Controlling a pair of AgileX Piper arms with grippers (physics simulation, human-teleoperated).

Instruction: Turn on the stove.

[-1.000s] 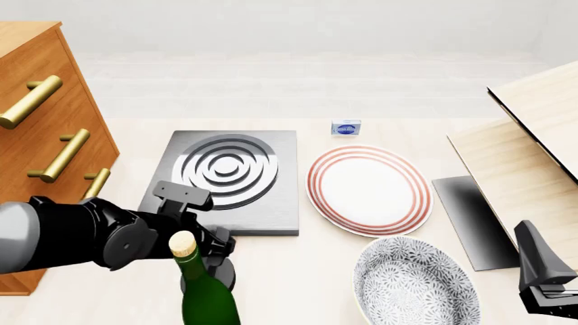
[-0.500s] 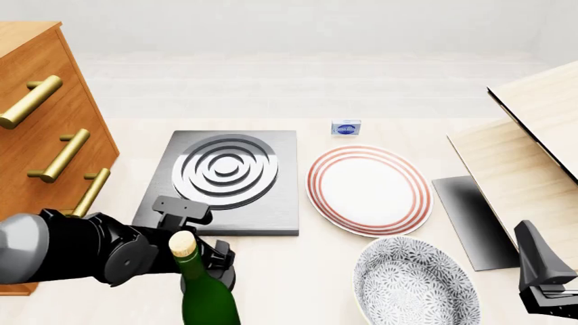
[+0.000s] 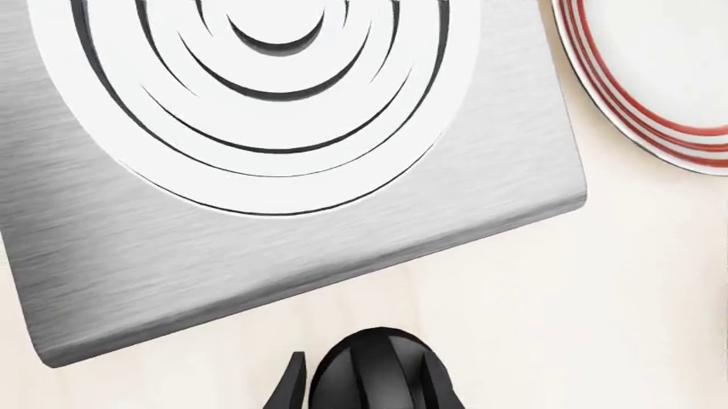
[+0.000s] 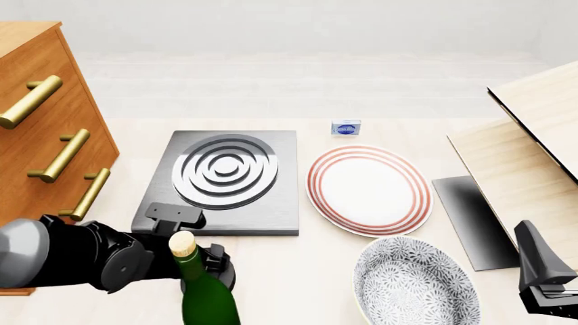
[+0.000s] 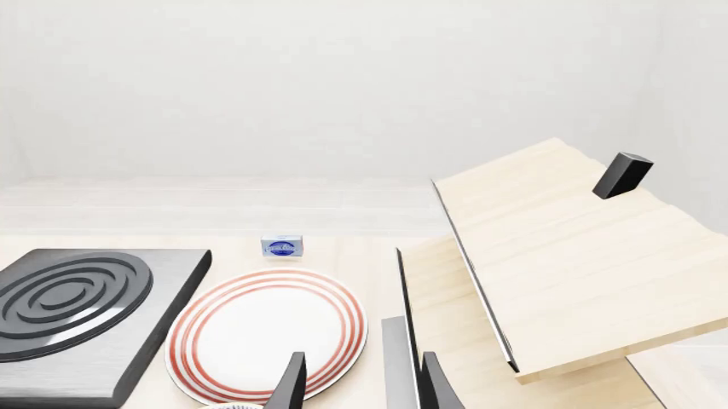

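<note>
Black left hand [image 4: 212, 261] sits on the round knob [image 3: 381, 373], partly hidden behind the green bottle [image 4: 206, 290]; its spread cannot be told. Grey stove [image 4: 230, 177] lies just beyond, on the desk [image 4: 298, 271]. Right hand [image 4: 546, 298], cut off at the frame's near-right edge, stands slightly parted, holding nothing.

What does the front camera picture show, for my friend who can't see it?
A black robot arm, the left gripper, reaches toward the near edge of a grey stove with round rings. A green bottle stands in front of the arm; a red-ringed plate lies right of the stove, a patterned bowl nearer.
</note>
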